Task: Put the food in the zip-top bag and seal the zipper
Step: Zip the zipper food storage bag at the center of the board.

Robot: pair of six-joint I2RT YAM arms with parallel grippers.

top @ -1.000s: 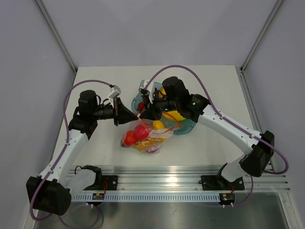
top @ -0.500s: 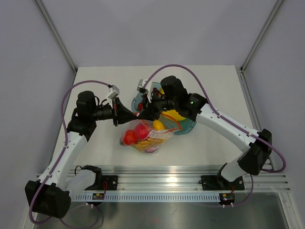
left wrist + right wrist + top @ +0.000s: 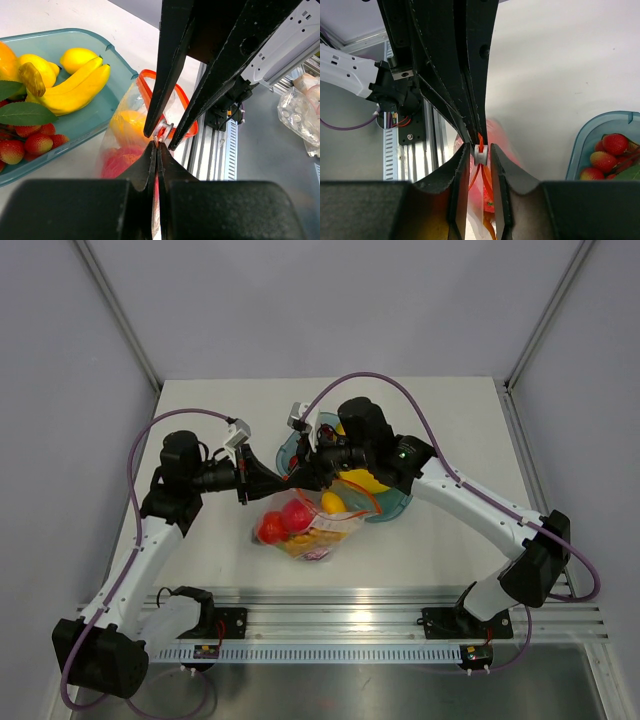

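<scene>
The clear zip-top bag [image 3: 312,530] hangs between my two grippers, holding red, orange and yellow food [image 3: 285,523]. My left gripper [image 3: 277,480] is shut on the bag's orange-red zipper edge; in the left wrist view its tips [image 3: 158,146] pinch the strip. My right gripper [image 3: 298,480] faces it tip to tip, its jaws part open around the white zipper slider [image 3: 481,155]. The zipper [image 3: 144,86] loops open behind the slider. More food, bananas [image 3: 75,90] and strawberries [image 3: 607,152], lies in the blue-tinted tray [image 3: 395,502].
The tray [image 3: 60,32] sits behind and right of the bag, under the right arm. An aluminium rail [image 3: 330,620] runs along the table's near edge. A crumpled clear plastic bag [image 3: 300,112] lies beyond the rail. Frame posts stand at the back corners.
The right gripper has moved a little left toward the left gripper, and the two now sit tip to tip at the zipper. The bag has barely shifted.
</scene>
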